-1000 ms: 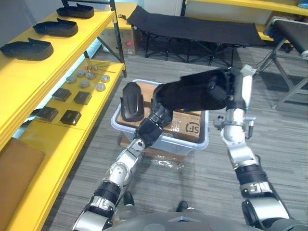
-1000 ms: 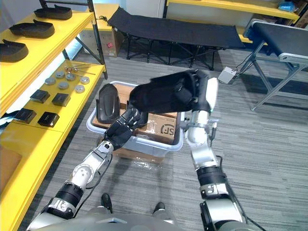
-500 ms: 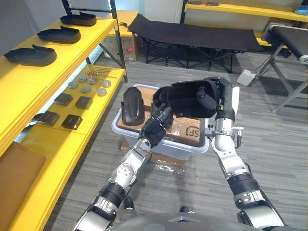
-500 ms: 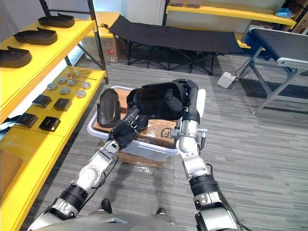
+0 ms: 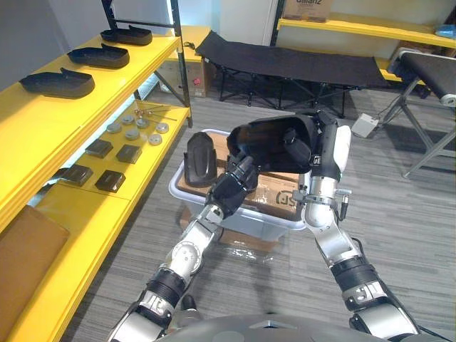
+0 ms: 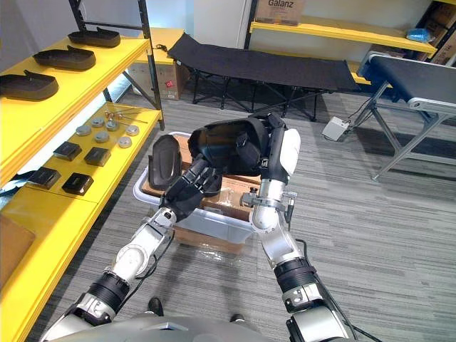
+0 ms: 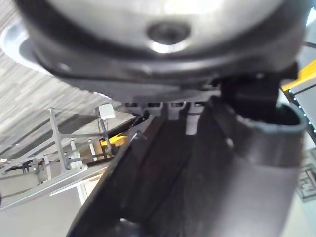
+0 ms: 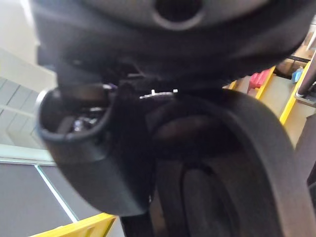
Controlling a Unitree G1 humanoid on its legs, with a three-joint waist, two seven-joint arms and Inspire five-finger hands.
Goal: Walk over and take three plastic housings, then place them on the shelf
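A black plastic housing (image 5: 267,142) hangs above a translucent bin (image 5: 239,217), carried by my right hand alone. My left hand (image 5: 231,189) is at its near left end, fingers spread open. At its right end my right hand (image 5: 313,139) is wrapped round the shell. Close up, the housing (image 7: 197,187) shows as a dark curved shell in the left wrist view, and the same housing (image 8: 222,163) shows in the right wrist view. A second housing (image 5: 199,158) stands upright in the bin's left end. Three more housings (image 5: 58,83) lie along the top yellow shelf (image 5: 28,121).
The lower yellow shelf (image 5: 85,206) carries small dark square parts (image 5: 114,153), round metal discs (image 5: 132,128) and a brown board (image 5: 25,249). A black folding cot (image 5: 285,60) stands behind the bin. A conveyor frame (image 5: 434,71) is at the far right.
The camera has shifted, so the shelf and bin sit differently in view. Only my right hand keeps hold of the housing, which has drawn closer to the body as the right arm bent.
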